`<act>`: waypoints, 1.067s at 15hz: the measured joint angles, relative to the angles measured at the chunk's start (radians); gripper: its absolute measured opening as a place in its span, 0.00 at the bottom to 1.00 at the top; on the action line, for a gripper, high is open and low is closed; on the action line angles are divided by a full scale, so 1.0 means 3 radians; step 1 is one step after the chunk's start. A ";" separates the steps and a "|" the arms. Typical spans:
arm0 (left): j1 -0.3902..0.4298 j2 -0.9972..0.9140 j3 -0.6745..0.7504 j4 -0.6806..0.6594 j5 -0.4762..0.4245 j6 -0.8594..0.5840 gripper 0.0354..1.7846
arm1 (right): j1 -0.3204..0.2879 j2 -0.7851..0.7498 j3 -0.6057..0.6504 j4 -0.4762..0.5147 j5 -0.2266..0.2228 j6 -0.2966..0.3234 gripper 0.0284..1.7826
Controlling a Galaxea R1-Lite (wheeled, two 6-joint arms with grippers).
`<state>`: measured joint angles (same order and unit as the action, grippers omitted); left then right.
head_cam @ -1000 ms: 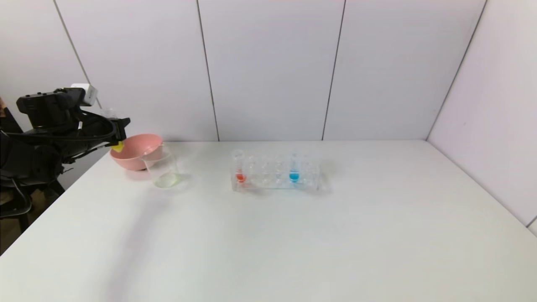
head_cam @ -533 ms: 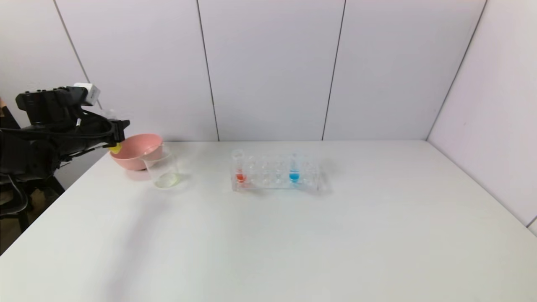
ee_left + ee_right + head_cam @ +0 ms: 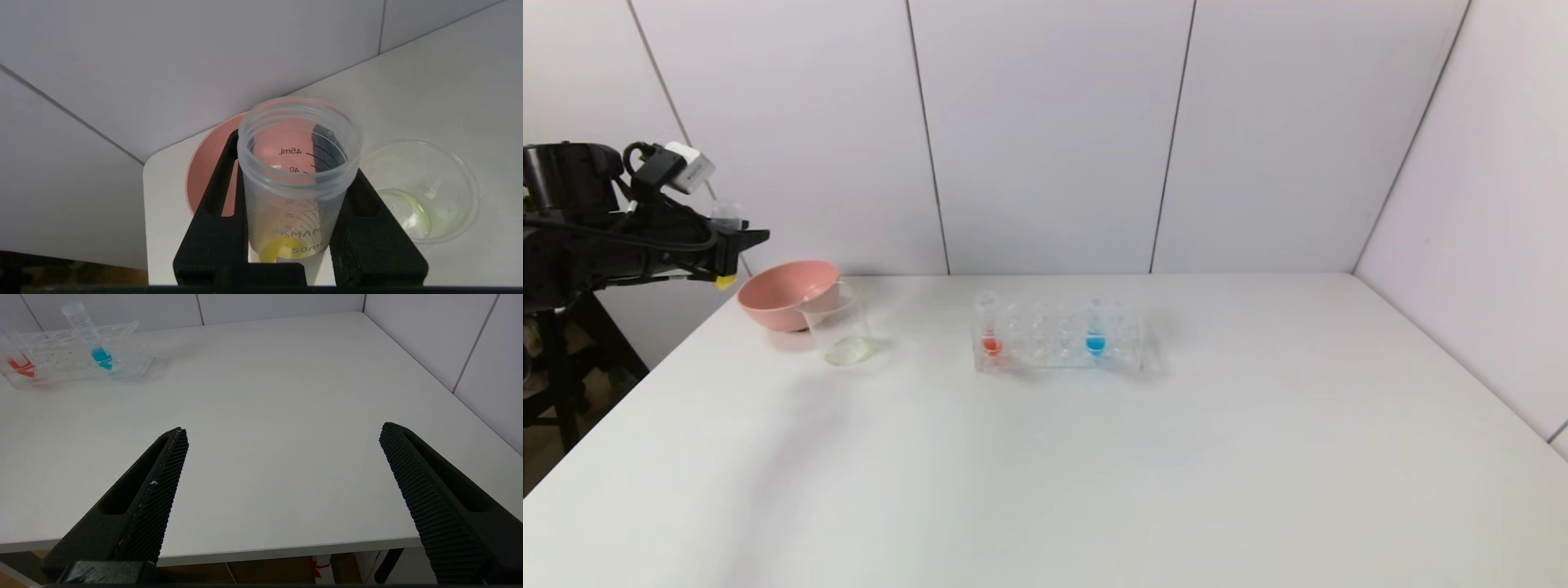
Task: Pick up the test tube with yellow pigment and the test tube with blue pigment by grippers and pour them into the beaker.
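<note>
At the table's far left, above and to the left of the pink bowl, my left gripper (image 3: pixel 734 245) (image 3: pixel 282 141) is shut on the test tube with yellow pigment (image 3: pixel 725 219) (image 3: pixel 298 179). The tube stands roughly upright, a little yellow at its bottom. The beaker (image 3: pixel 838 328) (image 3: pixel 423 192) stands in front of the bowl with a thin yellowish film inside. The test tube with blue pigment (image 3: pixel 1096 331) (image 3: pixel 93 341) sits in the clear rack (image 3: pixel 1058 341) (image 3: pixel 61 357). My right gripper (image 3: pixel 284 430) is open over the table's near edge and holds nothing.
A pink bowl (image 3: pixel 780 296) (image 3: pixel 204 175) stands right behind the beaker at the back left. A tube with orange-red liquid (image 3: pixel 989 328) (image 3: pixel 16 361) stands at the rack's left end. Walls close the table at the back and right.
My left gripper has turned almost in place, near the bowl's rim. The yellow tube has swung from tilted to nearly upright.
</note>
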<state>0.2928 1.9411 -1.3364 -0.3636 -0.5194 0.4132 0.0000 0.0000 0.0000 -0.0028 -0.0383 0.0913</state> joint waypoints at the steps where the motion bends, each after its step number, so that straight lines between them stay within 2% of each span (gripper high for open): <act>1: 0.0013 0.0002 -0.0026 0.0011 -0.0103 0.0057 0.29 | 0.0000 0.0000 0.0000 0.0000 0.0000 0.0001 0.96; 5: 0.0050 0.0045 -0.0170 0.0188 -0.0380 0.0396 0.29 | 0.0000 0.0000 0.0000 0.0000 0.0000 0.0001 0.96; 12: 0.0143 0.0178 -0.0835 0.1319 -0.0714 0.1530 0.29 | 0.0000 0.0000 0.0000 0.0000 0.0000 0.0000 0.96; 16: 0.0148 0.0287 -0.1041 0.1396 -0.0847 0.1961 0.29 | 0.0000 0.0000 0.0000 0.0000 0.0001 0.0001 0.96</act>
<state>0.3372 2.0272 -1.6487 0.0551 -0.7734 1.0015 0.0000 0.0000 0.0000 -0.0028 -0.0379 0.0917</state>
